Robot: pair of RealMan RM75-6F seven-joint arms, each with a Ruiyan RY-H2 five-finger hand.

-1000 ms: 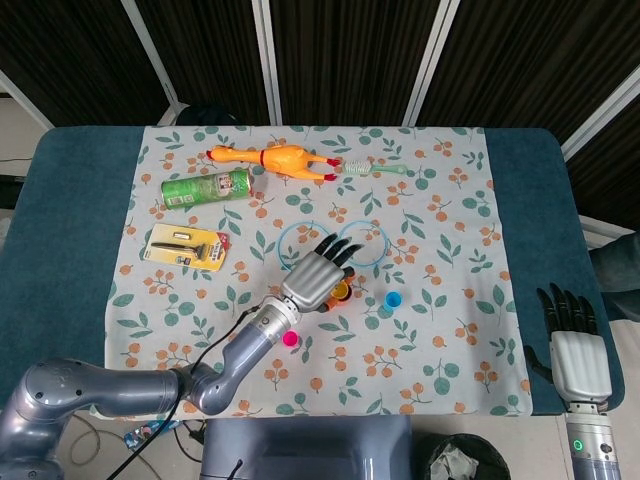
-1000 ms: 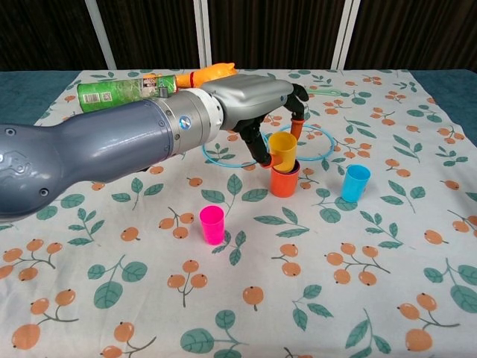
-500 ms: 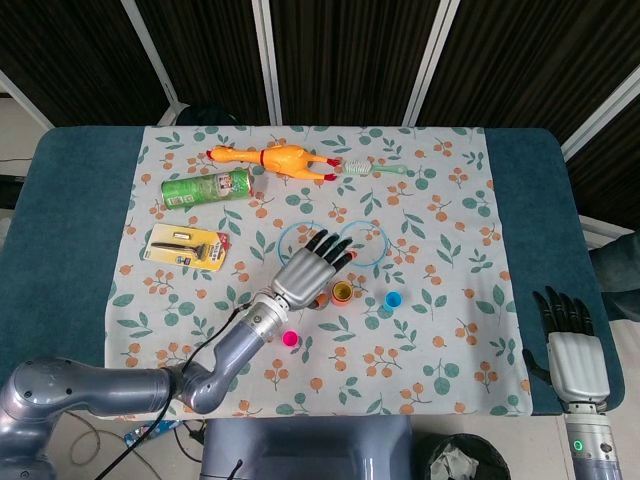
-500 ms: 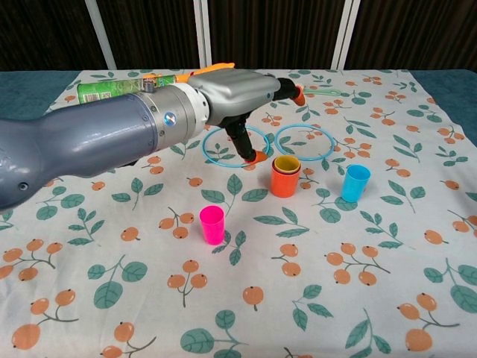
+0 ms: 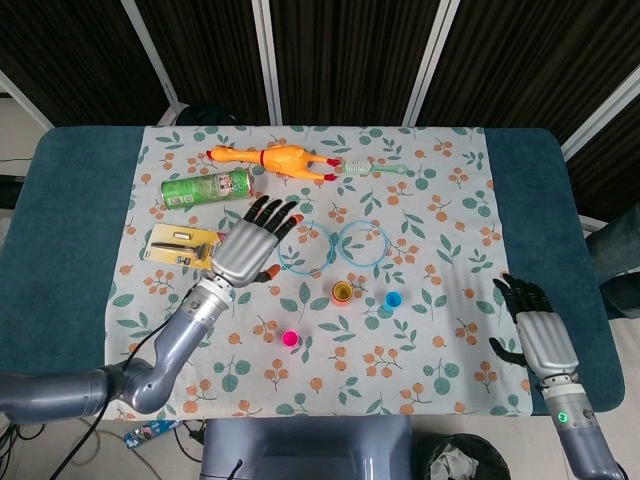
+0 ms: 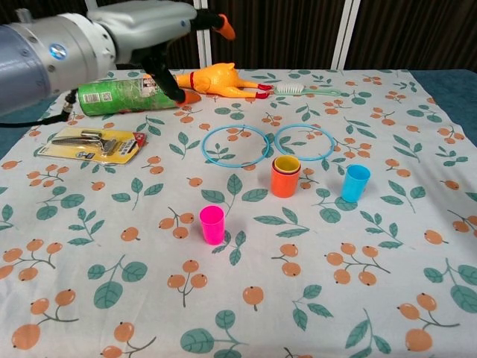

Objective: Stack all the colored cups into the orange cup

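Nearest to us, the pink cup (image 6: 212, 224) stands alone and upright on the flowered cloth (image 6: 373, 298), and a little beyond it the blue cup (image 6: 355, 183) also stands apart, to the right of the orange cup (image 6: 284, 181). The change lies there: a second ago our left hand (image 5: 247, 248) held the yellow cup (image 6: 286, 164) over the orange one, and now the yellow cup sits nested inside it, only its rim showing. We have since pulled that hand up and away to the left, over toward the razor pack (image 6: 93, 142) and the green can (image 6: 119, 93); its fingers are spread and hold nothing. Our right hand (image 5: 538, 329) is moving in over the table's right side, fingers loosely apart and empty. We judge one cup stacked and two left, pink and blue. Farther back lie the two blue rings (image 6: 235, 145) and the rubber chicken (image 6: 216, 79), untouched.
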